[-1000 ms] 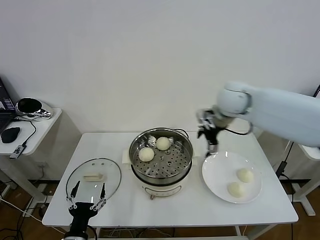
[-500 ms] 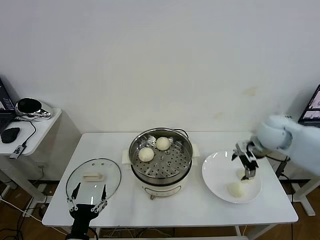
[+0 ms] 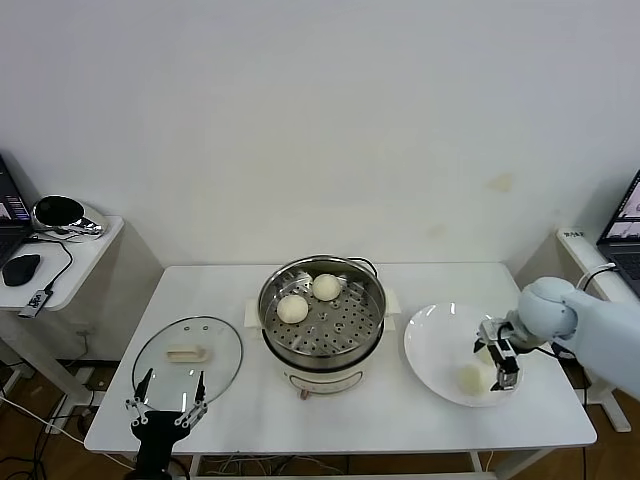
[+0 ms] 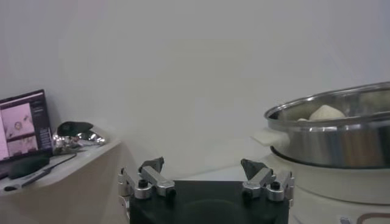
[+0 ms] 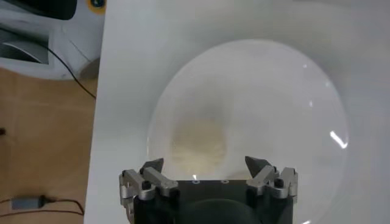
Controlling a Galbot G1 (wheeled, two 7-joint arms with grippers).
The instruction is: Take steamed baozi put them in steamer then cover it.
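The steamer point(image 3: 322, 322) stands mid-table with two baozi in it, one at the front left point(image 3: 292, 309) and one at the back point(image 3: 326, 287). My right gripper point(image 3: 500, 366) is open, low over the white plate point(image 3: 432, 345), next to a baozi point(image 3: 471, 378). The other plate baozi is mostly hidden behind the gripper. In the right wrist view a baozi point(image 5: 198, 145) lies just ahead of the open gripper point(image 5: 205, 165). The glass cover point(image 3: 187, 355) lies flat left of the steamer. My left gripper point(image 3: 165, 410) is open and empty at the table's front edge, near the cover. It also shows in the left wrist view point(image 4: 203, 165).
A side table point(image 3: 70, 260) with a mouse and a shiny bowl stands at the far left. The plate reaches close to the table's right front edge. In the left wrist view the steamer point(image 4: 341, 137) rises close by.
My right arm swung from the right of the steamer over to the plate and came down beside the baozi there. My left gripper stayed in place at the front edge.
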